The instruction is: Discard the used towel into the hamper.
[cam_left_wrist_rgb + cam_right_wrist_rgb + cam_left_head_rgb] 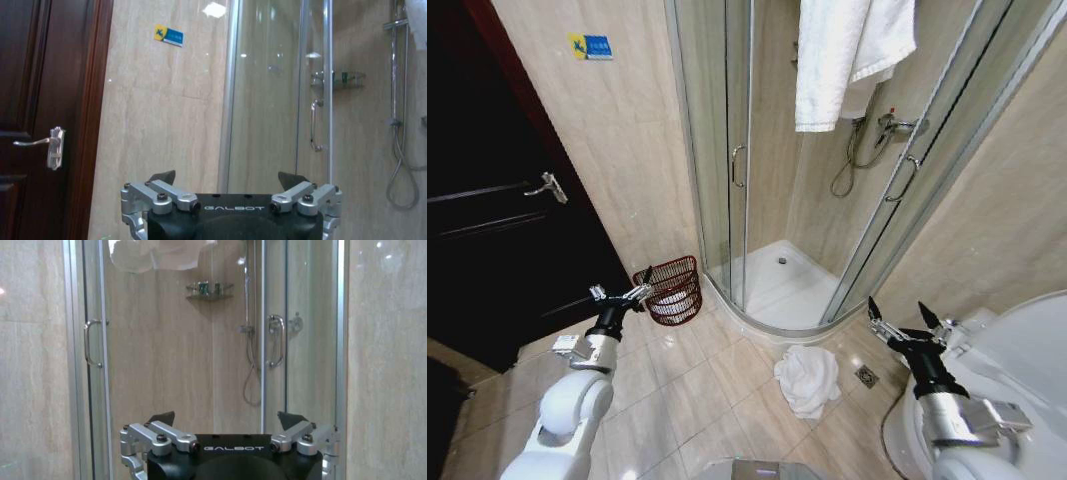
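Lettering "GALBOT" on body of L gripper in left wrist view, same on R gripper in right wrist view. Blue/yellow sticker high on tiled wall beside door; text too small to read.

Towel: white, crumpled on floor tiles, just outside shower tray, near floor drain. Lies between both arms, nearer R side; below and to robot's left of R gripper, apart from it, no contact.

Hamper: reddish-brown wire basket on floor at wall/shower corner, tilted, rim facing robot. Something white visible inside. L gripper right in front of rim in head view; contact cannot be told.

L gripper: fingers spread, nothing between them; pointed at wall and shower door edge.
R gripper: fingers spread, nothing held; raised beside toilet, pointed at shower doors.

Second white towel, hung over top of shower enclosure. Shower hose and corner shelf inside enclosure.
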Motion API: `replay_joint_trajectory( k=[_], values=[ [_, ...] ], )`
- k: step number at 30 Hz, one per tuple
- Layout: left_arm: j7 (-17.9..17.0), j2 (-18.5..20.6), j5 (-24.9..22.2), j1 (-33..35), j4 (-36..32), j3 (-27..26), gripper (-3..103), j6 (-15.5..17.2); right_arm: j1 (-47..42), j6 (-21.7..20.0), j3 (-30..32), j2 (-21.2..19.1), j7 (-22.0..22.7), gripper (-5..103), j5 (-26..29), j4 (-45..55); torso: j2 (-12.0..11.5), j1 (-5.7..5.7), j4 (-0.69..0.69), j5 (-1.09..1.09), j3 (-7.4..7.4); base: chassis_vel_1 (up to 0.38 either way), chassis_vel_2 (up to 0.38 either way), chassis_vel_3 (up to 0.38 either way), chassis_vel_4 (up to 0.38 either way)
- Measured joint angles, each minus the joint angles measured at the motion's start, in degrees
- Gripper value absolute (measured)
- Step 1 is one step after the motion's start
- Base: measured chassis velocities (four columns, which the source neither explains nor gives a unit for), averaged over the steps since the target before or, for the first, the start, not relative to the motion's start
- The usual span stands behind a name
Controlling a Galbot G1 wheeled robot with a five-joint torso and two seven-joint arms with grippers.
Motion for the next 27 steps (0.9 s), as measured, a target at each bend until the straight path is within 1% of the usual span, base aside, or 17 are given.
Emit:
replay_joint_trajectory(
  k=[5, 7, 9, 10, 11, 12, 13, 15, 16, 17, 19, 20, 22, 23, 24, 26, 27],
  values=[
    [-0.13, 0.06, -0.5, -0.45, 0.55, -0.09, 100, -0.66, 1.16, -1.77, 0.48, -1.12, 0.62, 100, 1.07, -0.01, 1.19, 0.53, -0.01, 0.0, 0.66, 0.0, 0.0, 0.0, 0.0],
    [-0.81, 0.17, -1.86, -0.59, 1.02, 0.15, 100, -1.99, 3.32, -3.75, 1.01, -2.9, 1.65, 100, 3.05, -0.02, 1.91, 0.85, -0.02, 0.0, 1.05, 0.0, 0.0, 0.0, 0.0],
    [-0.84, 0.2, -2.18, -0.45, 0.97, 0.16, 100, -2.02, 4.09, -4.42, 1.18, -3.57, 2.07, 100, 3.82, -0.04, 2.01, 0.89, -0.02, 0.0, 1.11, 0.0, 0.0, 0.0, 0.0],
    [-0.82, 0.24, -2.88, 0.24, 0.65, 0.15, 100, -2.23, 7.49, -6.89, 1.86, -6.89, 3.97, 100, 7.26, -0.05, 2.21, 0.98, -0.01, 0.01, 1.23, 0.0, 0.0, 0.0, 0.0],
    [-0.73, 0.24, -2.95, 0.41, 0.63, 0.14, 100, -2.41, 8.56, -7.48, 1.99, -7.85, 4.6, 100, 8.16, -0.05, 2.23, 0.99, 0.0, 0.02, 1.24, 0.0, 0.0, 0.0, 0.0],
    [-0.28, 0.14, -2.98, 0.61, 0.74, 0.15, 100, -3.15, 12.31, -9.27, 2.21, -10.93, 6.7, 100, 11.17, -0.05, 2.25, 0.99, 0.02, 0.02, 1.25, 0.0, 0.0, 0.0, 0.0],
    [-0.28, 0.14, -2.98, 0.61, 0.74, 0.15, 100, -3.15, 12.31, -9.27, 2.21, -10.93, 6.7, 100, 11.17, -0.05, 2.25, 0.99, 0.02, 0.02, 1.25, 0.0, 0.0, 0.0, 0.0],
    [0.5, -0.41, -2.75, 0.04, 1.83, 0.28, 100, -4.68, 18.18, -10.93, 2.36, -16.09, 9.21, 100, 15.9, -0.06, 2.24, 0.99, 0.02, 0.03, 1.25, 0.0, 0.0, 0.0, 0.0],
    [0.5, -0.41, -2.75, 0.04, 1.83, 0.28, 100, -4.68, 18.18, -10.93, 2.36, -16.09, 9.21, 100, 15.9, -0.06, 2.24, 0.99, 0.02, 0.03, 1.25, 0.0, 0.0, 0.0, 0.0],
    [0.85, -0.82, -2.18, -1.2, 2.84, 0.44, 100, -4.98, 22.55, -11.91, 2.8, -20.3, 10.46, 100, 19.54, -0.1, 2.19, 0.98, 0.02, 0.02, 1.23, 0.0, 0.0, 0.0, 0.0],
    [0.96, -1.0, -1.72, -2.5, 3.63, 0.63, 100, -4.77, 28.35, -12.99, 3.07, -25.77, 12.04, 100, 24.21, -1.65, 2.11, 0.95, -0.04, 0.02, 1.19, 0.0, 0.0, 0.0, 0.0],
    [0.96, -1.0, -1.72, -2.5, 3.63, 0.63, 100, -4.77, 28.35, -12.99, 3.07, -25.77, 12.04, 100, 24.21, -1.65, 2.11, 0.95, -0.04, 0.02, 1.19, 0.0, 0.0, 0.0, 0.0],
    [0.68, -0.64, -1.5, -3.11, 3.69, 1.01, 100, -3.54, 39.14, -14.48, 2.18, -33.44, 15.13, 100, 31.61, -5.65, 1.99, 0.91, 0.03, 0.04, 1.14, 0.0, 0.0, 0.0, 0.0],
    [0.68, -0.64, -1.5, -3.11, 3.69, 1.01, 100, -3.54, 39.14, -14.48, 2.18, -33.44, 15.13, 100, 31.61, -5.65, 1.99, 0.91, 0.03, 0.04, 1.14, 0.0, 0.0, 0.0, 0.0],
    [0.66, -0.48, -1.39, -3.28, 3.69, 1.32, 100, -3.29, 41.23, -14.82, 2.09, -35.03, 15.49, 100, 33.06, -6.51, 1.96, 0.9, 0.04, 0.04, 1.12, 0.0, 0.0, 0.0, 0.0],
    [0.41, -0.13, -0.34, -4.33, 4.26, 3.6, 100, -2.47, 50.01, -15.66, 0.94, -40.86, 16.38, 100, 38.09, -11.33, 1.89, 0.84, 0.02, 0.04, 1.06, 0.0, 0.0, 0.0, 0.0],
    [0.41, -0.13, -0.34, -4.33, 4.26, 3.6, 100, -2.47, 50.01, -15.66, 0.94, -40.86, 16.38, 100, 38.09, -11.33, 1.89, 0.84, 0.02, 0.04, 1.06, 0.0, 0.0, 0.0, 0.0]
  ],
)
